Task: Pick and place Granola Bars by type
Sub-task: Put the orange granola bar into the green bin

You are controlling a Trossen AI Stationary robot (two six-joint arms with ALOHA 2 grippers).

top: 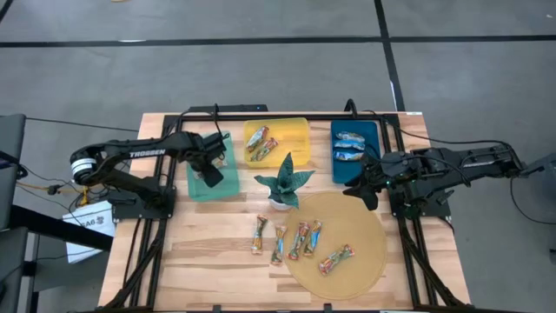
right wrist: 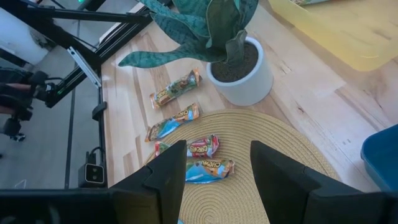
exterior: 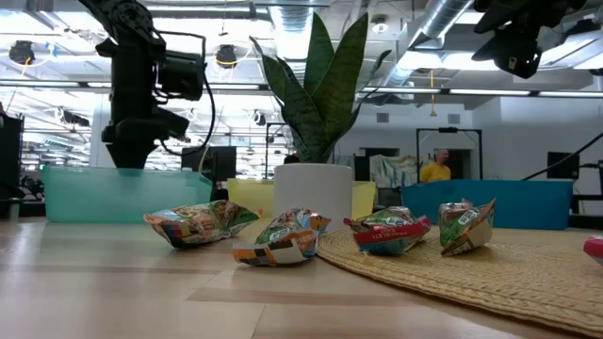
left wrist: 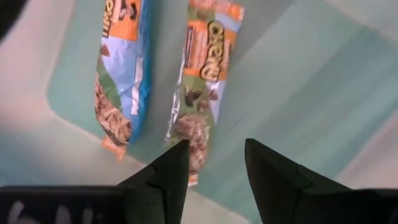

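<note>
We see five shiny multicoloured wrapped granola bars (top: 300,241) loose below the right tool (top: 365,184), three on the round woven straw mat (top: 365,261) and two just off its edge on the pale wooden slatted counter (top: 208,252). More bars lie sorted in trays: blue-wrapped ones in the deep blue plastic tray (top: 368,130) beside the right tool, orange-brown ones in the yellow plastic tray (top: 295,130), and two crinkled bars (left wrist: 199,81) in the pale teal plastic tray (top: 228,183), directly beneath the left tool (top: 211,165).

The left arm reaches in from its base with the wrist bent downward, its tool hanging over the teal tray with its dark fingers (left wrist: 171,177) parted and nothing between them. The right arm stretches inward, raised above the mat's edge, tool also spread and empty. Between the tools stands a stiff green sword-leaved plant (top: 283,183) in a smooth white round pot (exterior: 315,193).
</note>
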